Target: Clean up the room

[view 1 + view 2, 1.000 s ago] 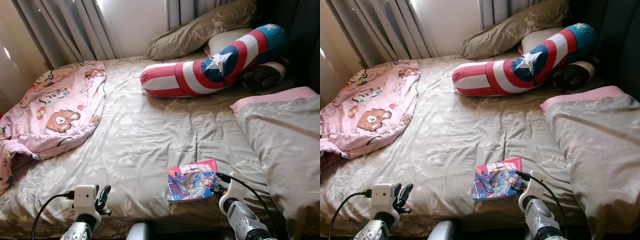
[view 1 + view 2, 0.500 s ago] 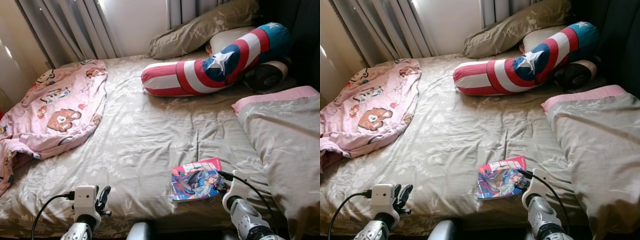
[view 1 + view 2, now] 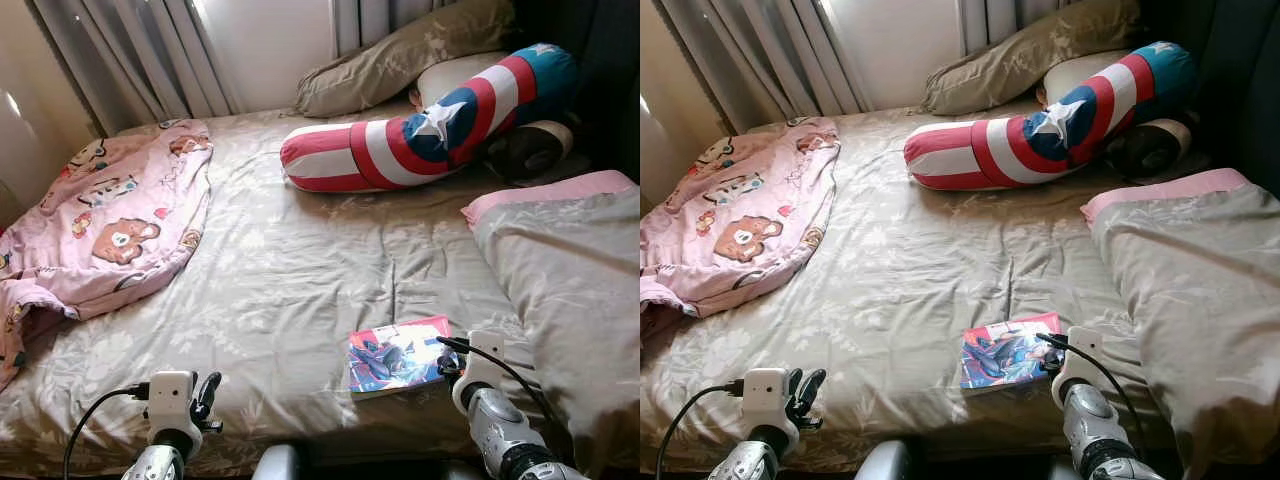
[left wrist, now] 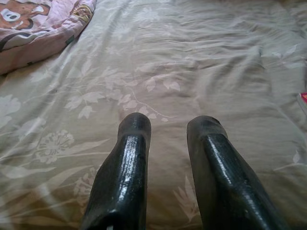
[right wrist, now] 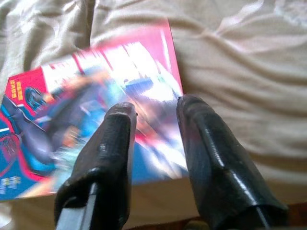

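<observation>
So our right gripper (image 5: 153, 108) sat right over the comic book (image 3: 397, 356), which lay flat on the bed (image 3: 300, 270) near the front edge, just beside the grey duvet (image 3: 570, 290). The fingers (image 5: 115, 143) were parted a bit, tips above the cover, nothing between them; whether they touched it we couldn't tell. The cover art was blurred in the wrist view. Our left gripper (image 4: 168, 120) hovered over bare sheet, slightly spread, holding nothing.
</observation>
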Controlling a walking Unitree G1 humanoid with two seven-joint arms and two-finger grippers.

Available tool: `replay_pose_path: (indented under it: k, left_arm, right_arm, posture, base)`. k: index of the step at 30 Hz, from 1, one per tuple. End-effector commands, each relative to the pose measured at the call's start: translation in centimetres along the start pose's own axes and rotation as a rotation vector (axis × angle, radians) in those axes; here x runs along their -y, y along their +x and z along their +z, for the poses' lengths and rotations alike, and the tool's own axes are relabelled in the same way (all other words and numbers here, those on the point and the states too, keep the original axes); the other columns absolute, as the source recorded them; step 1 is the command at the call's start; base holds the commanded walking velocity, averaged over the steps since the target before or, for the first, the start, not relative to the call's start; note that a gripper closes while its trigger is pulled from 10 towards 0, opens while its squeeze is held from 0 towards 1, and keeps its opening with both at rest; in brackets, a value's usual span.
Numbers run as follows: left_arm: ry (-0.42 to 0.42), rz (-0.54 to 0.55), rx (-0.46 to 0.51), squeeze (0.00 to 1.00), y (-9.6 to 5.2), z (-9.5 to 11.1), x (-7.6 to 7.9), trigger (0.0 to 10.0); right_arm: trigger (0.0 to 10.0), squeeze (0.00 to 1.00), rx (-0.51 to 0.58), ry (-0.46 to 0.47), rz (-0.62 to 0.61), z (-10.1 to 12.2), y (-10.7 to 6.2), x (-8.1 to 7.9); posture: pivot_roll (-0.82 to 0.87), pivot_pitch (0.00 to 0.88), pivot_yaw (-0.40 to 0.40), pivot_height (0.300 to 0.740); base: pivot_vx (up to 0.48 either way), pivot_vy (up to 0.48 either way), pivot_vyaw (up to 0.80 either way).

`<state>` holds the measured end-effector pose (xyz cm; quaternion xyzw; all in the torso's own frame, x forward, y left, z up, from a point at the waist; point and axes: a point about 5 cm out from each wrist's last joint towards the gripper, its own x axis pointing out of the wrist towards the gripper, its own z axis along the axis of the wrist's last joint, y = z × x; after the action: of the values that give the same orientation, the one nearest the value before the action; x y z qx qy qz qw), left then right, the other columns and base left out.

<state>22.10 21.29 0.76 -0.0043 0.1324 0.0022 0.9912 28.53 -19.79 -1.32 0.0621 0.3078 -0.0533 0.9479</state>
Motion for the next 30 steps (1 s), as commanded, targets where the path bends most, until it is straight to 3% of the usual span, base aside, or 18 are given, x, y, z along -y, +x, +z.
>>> replay_pose_path:
  k: [1, 5, 6, 7, 15, 20, 25, 30]
  left_arm:
    - [0.006, 0.014, 0.005, 0.0, 0.1, 0.4, -0.4, 10.0]
    - [0.005, 0.017, 0.005, 0.0, 0.2, 0.4, -0.4, 10.0]
    - [0.005, 0.017, 0.005, 0.0, 0.2, 0.4, -0.4, 10.0]
    - [0.004, 0.016, 0.006, 0.0, 0.3, 0.4, -0.3, 10.0]
    - [-0.012, 0.024, 0.002, 0.0, 0.9, 0.3, -0.1, 10.0]
    - [-0.034, 0.02, 0.01, 0.0, 2.0, 0.6, 0.6, 10.0]
    - [-0.048, 0.011, 0.001, 0.0, 3.0, 0.7, 1.2, 10.0]
    - [-0.061, 0.021, -0.013, 0.0, 3.4, 0.4, 1.1, 10.0]
  right_arm:
    - [10.0, 0.86, 0.034, -0.046, 0.004, 1.1, 0.2, -0.6]
    - [10.0, 0.85, 0.074, -0.077, -0.022, 2.1, 0.3, -0.4]
    - [10.0, 0.8, 0.088, -0.085, -0.028, 2.4, 0.3, -0.3]
    - [10.0, 0.0, 0.122, -0.1, -0.033, 3.1, 0.4, -0.3]
    - [10.0, 0.0, 0.199, -0.08, 0.021, 3.7, 0.2, -0.8]
    - [10.0, 0.0, 0.219, -0.097, 0.003, 2.6, -0.2, 0.0]
    - [10.0, 0.0, 0.129, -0.088, -0.029, -0.5, -0.7, 1.2]
    - [10.0, 0.0, 0.076, 0.051, -0.084, -2.2, -1.1, 2.0]
  posture:
    - [0.12, 0.021, 0.131, 0.619]
    - [0.11, 0.021, 0.131, 0.619]
    - [0.11, 0.019, 0.131, 0.619]
    - [0.11, 0.017, 0.129, 0.619]
    - [0.09, 0.0, 0.113, 0.619]
    - [0.06, 0.0, 0.105, 0.639]
    - [0.04, 0.0, 0.094, 0.674]
    - [0.03, 0.0, 0.084, 0.709]
  base:
    - [0.0, 0.0, 0.0]
    - [0.0, 0.0, 0.0]
    - [0.0, 0.0, 0.0]
    - [0.0, 0.0, 0.0]
    - [0.0, 0.0, 0.0]
    - [0.0, 0.0, 0.0]
    - [0.0, 0.0, 0.0]
    - [0.0, 0.0, 0.0]
